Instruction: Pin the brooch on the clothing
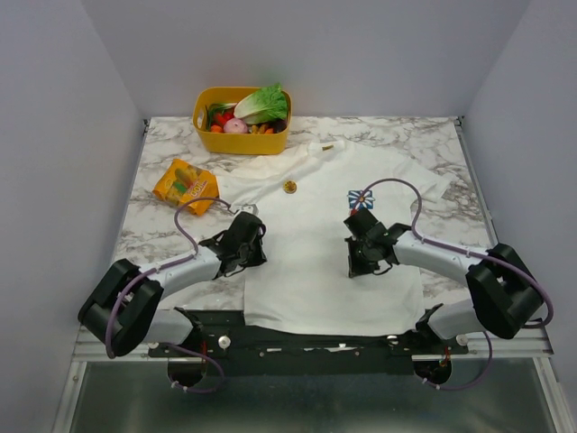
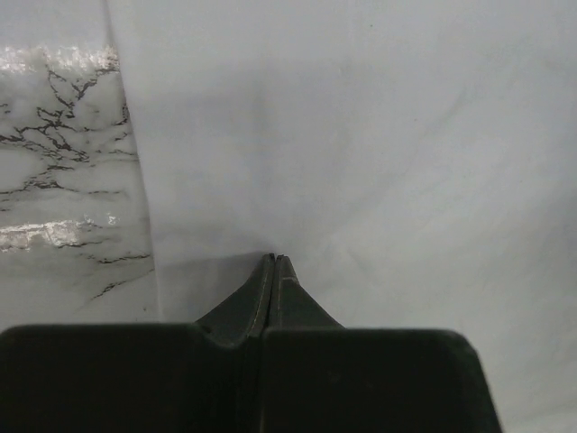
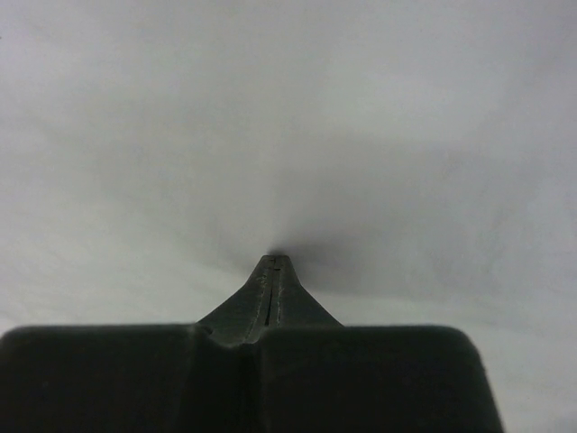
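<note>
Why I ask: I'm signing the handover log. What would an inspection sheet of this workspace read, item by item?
Surface: marbled table top, partly covered by the shirt.
Job's things: white T-shirt spread flat; brooch lies on its upper part, apart from both hands.
Clutter: yellow basket of toy vegetables at the far edge; orange snack packet left of the shirt.
Grippers: left hand shut, empty, tip at the shirt near its left edge; right hand shut, empty, over plain cloth.
Cables: purple cables loop along both arms.
Surroundings: plain grey walls; nothing else seen.
</note>
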`<state>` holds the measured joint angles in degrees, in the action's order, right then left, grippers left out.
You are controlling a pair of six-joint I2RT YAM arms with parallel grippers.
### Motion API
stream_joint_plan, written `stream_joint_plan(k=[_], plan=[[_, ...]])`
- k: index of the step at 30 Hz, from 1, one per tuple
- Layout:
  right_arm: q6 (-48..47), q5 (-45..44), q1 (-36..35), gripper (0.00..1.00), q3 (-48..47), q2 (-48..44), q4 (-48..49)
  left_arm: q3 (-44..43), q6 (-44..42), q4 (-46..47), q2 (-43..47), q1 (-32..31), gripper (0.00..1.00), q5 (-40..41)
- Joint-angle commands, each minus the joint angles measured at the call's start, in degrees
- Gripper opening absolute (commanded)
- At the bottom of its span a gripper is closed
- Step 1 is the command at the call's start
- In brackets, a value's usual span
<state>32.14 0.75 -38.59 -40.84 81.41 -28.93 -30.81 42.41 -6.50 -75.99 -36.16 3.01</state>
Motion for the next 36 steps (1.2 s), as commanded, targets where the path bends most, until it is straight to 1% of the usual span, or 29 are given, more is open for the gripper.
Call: stream_joint_plan(k=[1, 3, 7, 11, 12, 15, 16, 18, 19, 21, 22, 23, 24, 25, 26, 28, 29, 30, 31, 32, 33, 34, 36], plan=[[1.96, -0.4, -0.96, 0.0, 2.7, -0.81, -7.72, 2.86, 1.44, -8.09, 1.28, -1.63, 0.0, 1.91], [2.14, -2.93, -0.96, 0.0, 2.26, -1.07, -8.51, 3.3, 1.62, -8.18, 1.54, -2.24, 0.0, 2.18], [2.31, -5.23, -0.96, 0.01, 0.42, -0.9, -9.04, 2.77, 1.44, -8.09, 1.89, -2.69, 0.0, 3.49], [2.58, -8.3, -0.88, 0.01, -3.09, -3.44, -8.95, -1.08, -0.13, -8.44, 3.03, -2.68, 0.0, 5.86], [2.4, -10.31, -0.96, 0.02, -4.06, -4.14, -9.13, -2.14, -1.01, -8.53, 3.65, -2.6, 0.01, 6.31], [1.27, -13.75, -1.05, 0.03, -8.1, -6.87, -9.92, -6.36, -2.68, -8.53, 6.1, -2.68, 0.19, 8.59], [1.26, -14.37, -0.96, 0.03, -9.07, -7.57, -10.01, -7.33, -3.03, -8.35, 6.9, -2.69, 0.34, 8.94], [0.04, -16.12, -0.96, 0.05, -11.53, -10.38, -9.92, -9.53, -4.53, -7.3, 9.96, -2.6, 0.43, 9.82], [-0.15, -16.57, -0.96, 0.05, -12.15, -11.52, -9.92, -10.23, -5.4, -7.12, 11.11, -2.6, 0.57, 10.61], [-1.11, -17.45, -0.88, 0.07, -13.21, -15.03, -9.4, -11.73, -6.46, -6.07, 14.7, -2.69, 0.69, 11.67], [-1.46, -17.45, -0.96, 0.08, -13.82, -16.27, -9.04, -11.91, -6.99, -5.63, 15.94, -2.69, 0.79, 12.02], [-1.73, -17.54, -0.96, 0.24, -13.83, -17.58, -8.17, -12.08, -7.86, -4.5, 17.17, -2.69, 0.82, 12.11], [-1.99, -17.72, -0.96, 0.31, -13.74, -20.82, -7.55, -11.91, -8.31, -3.7, 19.88, -2.6, 0.84, 12.02], [-2.34, -17.63, -0.96, 0.37, -13.57, -22.5, -6.85, -11.56, -8.57, -2.74, 21.3, -2.68, 0.89, 12.02], [-2.61, -17.37, -0.96, 0.5, -12.78, -24.61, -5.19, -10.69, -8.75, -0.81, 22.71, -2.6, 0.91, 12.02], [-3.05, -17.54, -0.96, 0.62, -11.64, -30.23, -3.51, -9.63, -8.75, 0.87, 27.02, -2.69, 0.99, 12.2], [-3.22, -17.72, -0.96, 0.75, -10.59, -32.08, -1.68, -8.23, -8.66, 2.62, 28.42, -2.6, 0.99, 12.63], [-3.66, -17.89, -0.96, 0.81, -9.97, -33.93, -0.96, -7.61, -8.32, 3.24, 29.74, -2.6, 0.99, 12.9], [-3.66, -17.89, -0.96, 0.87, -9.35, -37.77, -0.26, -6.99, -8.05, 3.86, 32.37, -2.6, 0.99, 13.08], [-3.93, -18.15, -0.96, 0.97, -8.82, -39.38, 1.75, -5.68, -8.22, 5.26, 33.7, -2.51, 0.99, 12.64], [-4.71, -18.16, -0.96, 1.0, -7.51, -41.22, 2.55, -4.88, -9.27, 6.05, 34.84, -2.51, 0.99, 11.86], [-5.07, -18.24, -0.96, 1.0, -7.15, -43.68, 3.08, -4.27, -9.37, 6.15, 37.03, -2.6, 0.99, 11.07], [-5.86, -18.59, -0.96, 1.0, -6.27, -45.89, 4.31, -2.86, -9.37, 8.17, 38.71, -2.51, 0.99, 10.01]])
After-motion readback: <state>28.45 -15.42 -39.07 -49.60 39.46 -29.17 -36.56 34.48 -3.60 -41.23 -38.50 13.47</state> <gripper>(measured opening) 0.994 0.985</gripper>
